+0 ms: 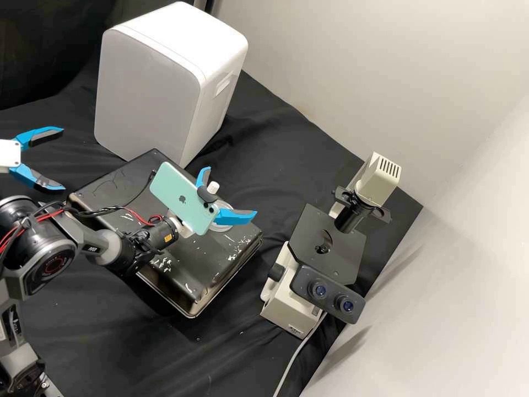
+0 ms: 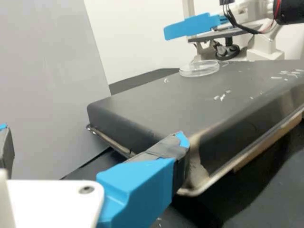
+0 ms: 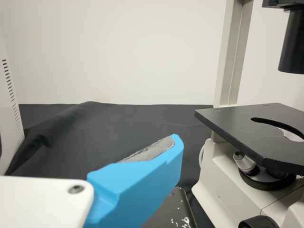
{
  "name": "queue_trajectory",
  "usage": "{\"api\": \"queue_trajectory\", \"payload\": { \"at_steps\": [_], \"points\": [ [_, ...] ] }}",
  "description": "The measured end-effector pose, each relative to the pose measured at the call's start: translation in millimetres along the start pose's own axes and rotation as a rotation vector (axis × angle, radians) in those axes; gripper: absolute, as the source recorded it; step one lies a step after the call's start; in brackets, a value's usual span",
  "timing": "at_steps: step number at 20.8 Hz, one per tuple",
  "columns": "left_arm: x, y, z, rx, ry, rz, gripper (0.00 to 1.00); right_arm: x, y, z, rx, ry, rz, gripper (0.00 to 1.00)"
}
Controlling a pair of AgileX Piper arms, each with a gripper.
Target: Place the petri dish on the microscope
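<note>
The clear petri dish (image 2: 199, 68) lies on an upturned dark metal tray (image 1: 182, 259), near its far corner; in the high view the dish (image 1: 225, 208) is partly hidden. My right gripper (image 1: 223, 197) hangs open just above the dish, one blue finger over it. One of its fingers (image 3: 142, 178) points toward the microscope stage (image 3: 256, 133). The microscope (image 1: 319, 259) stands right of the tray, its black stage (image 1: 325, 237) bare. My left gripper (image 1: 55, 159) is open at the far left, holding nothing, level with the tray's (image 2: 213, 118) near corner.
A tall white box (image 1: 165, 77) stands behind the tray, close to my left gripper. White walls close in behind and right of the microscope. The microscope's grey cable (image 1: 292, 364) runs toward the front edge. Black cloth covers the bench.
</note>
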State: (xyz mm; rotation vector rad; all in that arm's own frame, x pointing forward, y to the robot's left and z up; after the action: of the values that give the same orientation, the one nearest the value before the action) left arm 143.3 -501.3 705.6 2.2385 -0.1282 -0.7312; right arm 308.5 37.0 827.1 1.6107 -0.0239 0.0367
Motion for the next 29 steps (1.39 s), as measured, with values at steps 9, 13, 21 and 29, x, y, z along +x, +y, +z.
{"api": "queue_trajectory", "payload": {
  "at_steps": [9,13,21,29],
  "points": [
    [0.0,0.0,0.0,0.0,0.0,0.0,1.0,-0.9,-0.4,0.5,0.0,0.0,0.001,1.0],
    [0.0,0.0,0.0,0.0,0.0,0.0,1.0,-19.7,-15.7,7.1,-0.004,0.002,-0.031,1.0],
    [0.0,0.0,0.0,0.0,0.0,0.0,1.0,-47.1,-29.2,18.0,-0.02,-0.016,-0.051,1.0],
    [0.6,-1.8,-0.2,0.003,0.003,-0.01,1.0,-49.0,-40.8,32.8,-0.032,-0.075,-0.087,1.0]
  ]
}}
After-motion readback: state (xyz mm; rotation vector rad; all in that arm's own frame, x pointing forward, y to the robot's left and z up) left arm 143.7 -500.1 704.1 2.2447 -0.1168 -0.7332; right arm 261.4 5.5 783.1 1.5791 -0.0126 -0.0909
